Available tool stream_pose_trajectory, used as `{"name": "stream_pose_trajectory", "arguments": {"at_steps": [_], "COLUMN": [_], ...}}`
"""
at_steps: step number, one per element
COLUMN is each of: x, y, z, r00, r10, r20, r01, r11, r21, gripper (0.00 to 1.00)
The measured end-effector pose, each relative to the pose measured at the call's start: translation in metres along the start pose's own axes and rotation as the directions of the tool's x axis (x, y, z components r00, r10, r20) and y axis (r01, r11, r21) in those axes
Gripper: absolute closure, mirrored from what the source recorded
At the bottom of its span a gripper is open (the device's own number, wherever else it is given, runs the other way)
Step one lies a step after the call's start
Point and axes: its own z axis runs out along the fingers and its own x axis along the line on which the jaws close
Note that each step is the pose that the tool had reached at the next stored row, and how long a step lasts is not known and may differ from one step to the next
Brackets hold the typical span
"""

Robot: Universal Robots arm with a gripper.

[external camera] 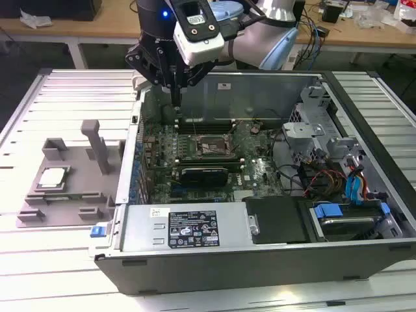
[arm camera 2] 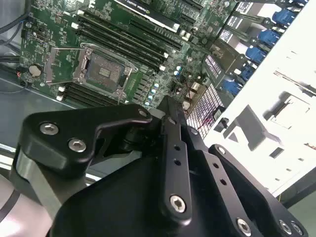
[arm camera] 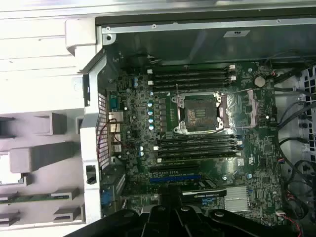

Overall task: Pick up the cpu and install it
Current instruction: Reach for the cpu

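Note:
The cpu [external camera: 52, 177], a small silvery square, lies in a recess of the grey tray [external camera: 62, 211] at the exterior view's left, outside the computer case. My gripper [external camera: 177, 99] hangs over the rear left part of the open case, well away from the cpu, its fingers pressed together and holding nothing. In both wrist views the black fingers [arm camera 2: 170, 148] [arm camera: 173, 210] point toward the motherboard. The cpu socket [external camera: 208, 144] [arm camera 2: 101, 71] [arm camera: 200, 113] sits open and bare, its metal frame [arm camera 2: 64, 61] folded back beside it.
The open computer case [external camera: 260, 260] has upright walls around the green motherboard [arm camera: 148, 143]. Memory slots [arm camera: 190, 74] flank the socket. Cables and a drive cage [external camera: 318, 136] fill the exterior view's right. Grey posts [external camera: 97, 146] rise from the tray.

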Motion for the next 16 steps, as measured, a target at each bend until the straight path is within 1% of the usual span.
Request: {"name": "stream_pose_trajectory", "arguments": {"at_steps": [4,6,14,16], "x": [0.0000,0.0015,0.0118,0.0129], "y": [0.0000,-0.0001,-0.0009,-0.0009], "z": [0.0000,0.0000,-0.0003,-0.0004], "r00": [1.0000,1.0000,1.0000,1.0000], "r10": [0.000,0.000,0.000,0.000], "r20": [0.0000,0.0000,0.0000,0.0000], "r01": [0.000,0.000,0.000,0.000], "r11": [1.0000,1.0000,1.0000,1.0000], "r21": [0.0000,0.0000,0.0001,0.0001], "gripper": [0.89,0.89,0.89,0.89]}}
